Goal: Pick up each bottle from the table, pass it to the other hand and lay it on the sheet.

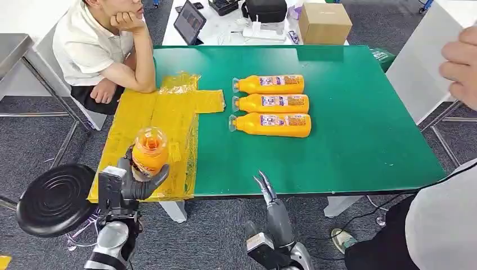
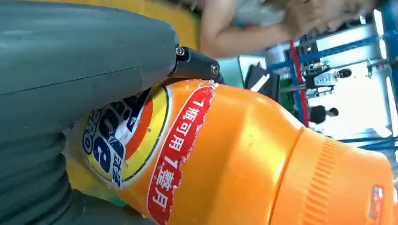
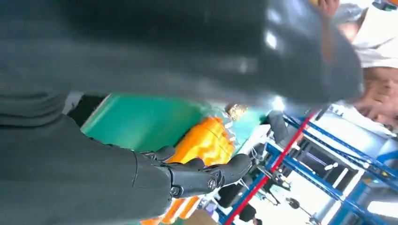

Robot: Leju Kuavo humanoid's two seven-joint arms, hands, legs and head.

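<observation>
My left hand (image 1: 138,179) grips an orange bottle (image 1: 149,149) upright over the near part of the yellow sheet (image 1: 143,115), cap end toward the camera. Up close, the bottle (image 2: 244,159) shows its red and yellow label under my grey thumb (image 2: 84,61). Three more orange bottles lie side by side on the green table (image 1: 349,124): far (image 1: 271,84), middle (image 1: 273,103) and near (image 1: 272,124). My right hand (image 1: 266,188) hangs at the table's front edge, fingers straight and holding nothing. Its dark fingers (image 3: 206,176) point toward the lying bottles (image 3: 204,143).
A person (image 1: 101,48) sits at the table's far left corner with an elbow on the sheet. Another person's hand (image 1: 462,64) and torso are at the right edge. A black round stool (image 1: 55,198) stands beside my left arm. A cardboard box (image 1: 324,22) and tablet (image 1: 189,21) sit behind the table.
</observation>
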